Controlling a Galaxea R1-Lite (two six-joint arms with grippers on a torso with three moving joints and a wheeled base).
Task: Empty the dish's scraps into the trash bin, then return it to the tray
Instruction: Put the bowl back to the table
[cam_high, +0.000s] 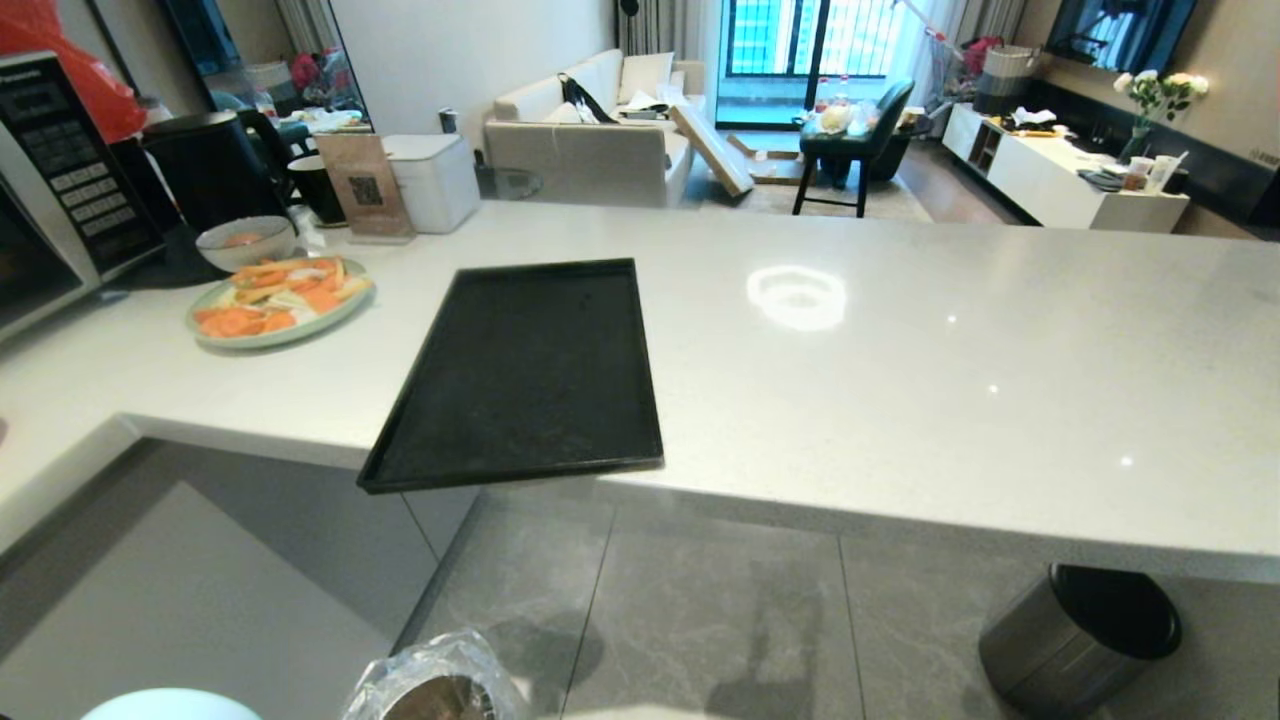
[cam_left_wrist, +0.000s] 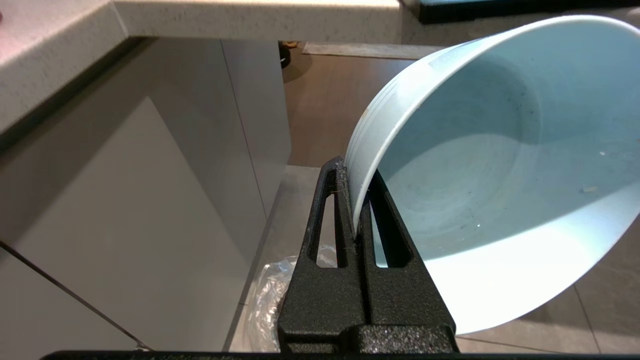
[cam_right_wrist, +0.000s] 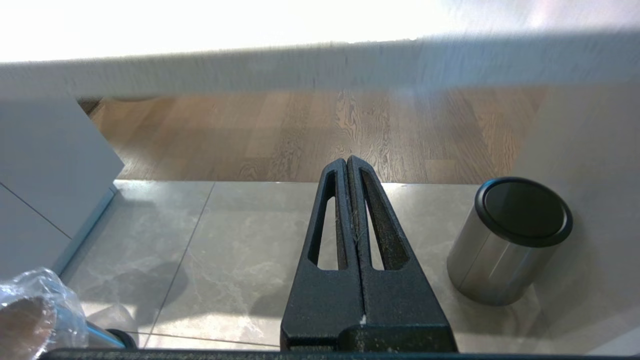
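Left gripper pinches the rim of the small pale-blue round bowl, now scrap-free, low beside the bag-lined metal bin; the flat black rectangular tray awaits its return. Right gripper hangs closed, empty.

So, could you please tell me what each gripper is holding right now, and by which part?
The left gripper holds the dish by its rim, fingers pinching the wall. The right gripper is shut on nothing.

text: "Panasonic" | on: microwave control panel
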